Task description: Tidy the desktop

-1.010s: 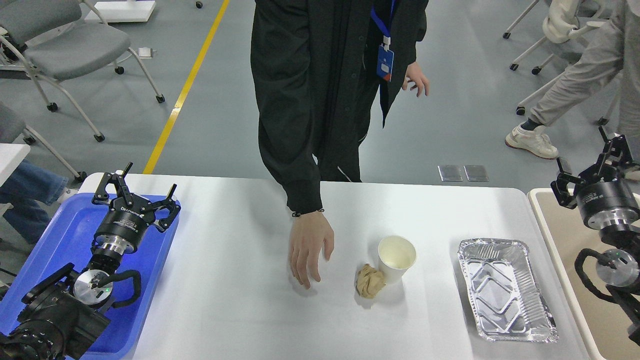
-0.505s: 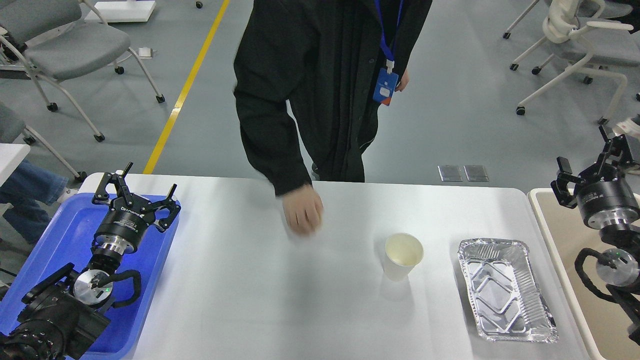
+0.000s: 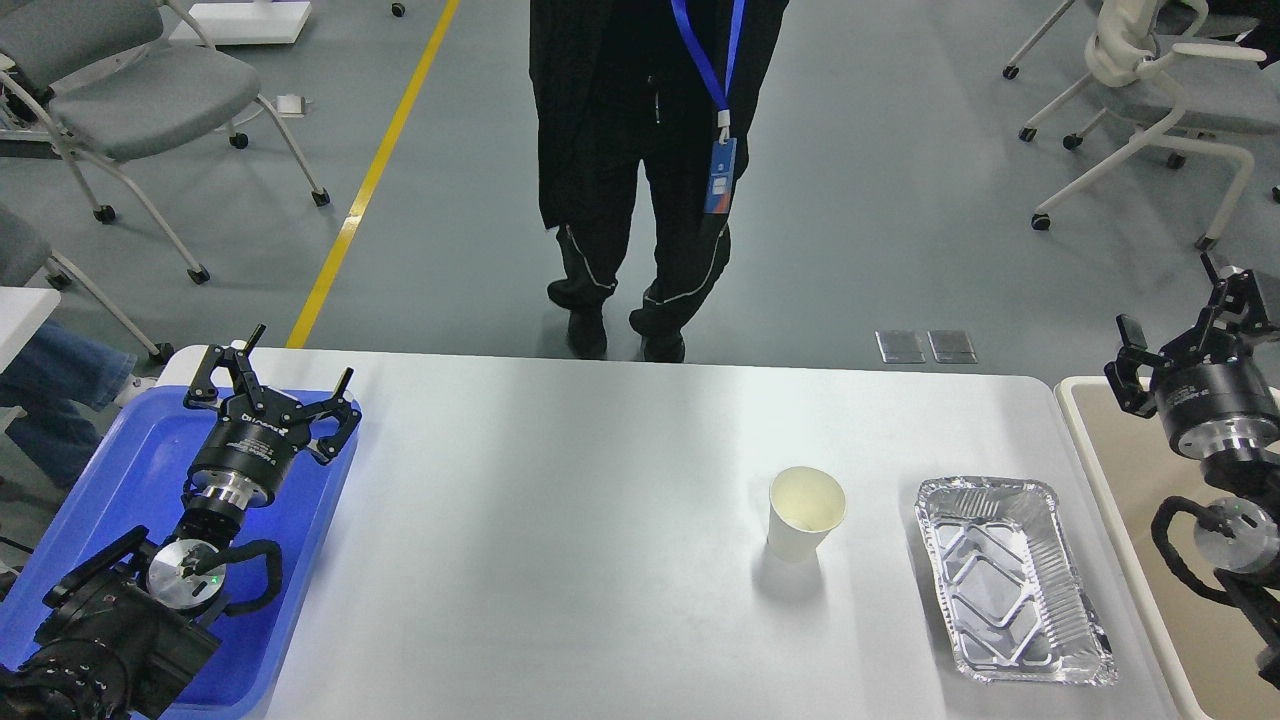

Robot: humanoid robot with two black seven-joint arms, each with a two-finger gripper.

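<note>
the desktop is lying bare across its left and middle, giving wide room to pass. on the right a paper cup is standing upright, with a foil tray near it; a narrow gap is showing between them. a person is standing beyond the far edge.

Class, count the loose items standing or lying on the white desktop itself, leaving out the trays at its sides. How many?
2: a white paper cup stands right of centre on the desktop, and an empty foil tray lies to its right, apart from it. Nothing appears hidden.
</note>
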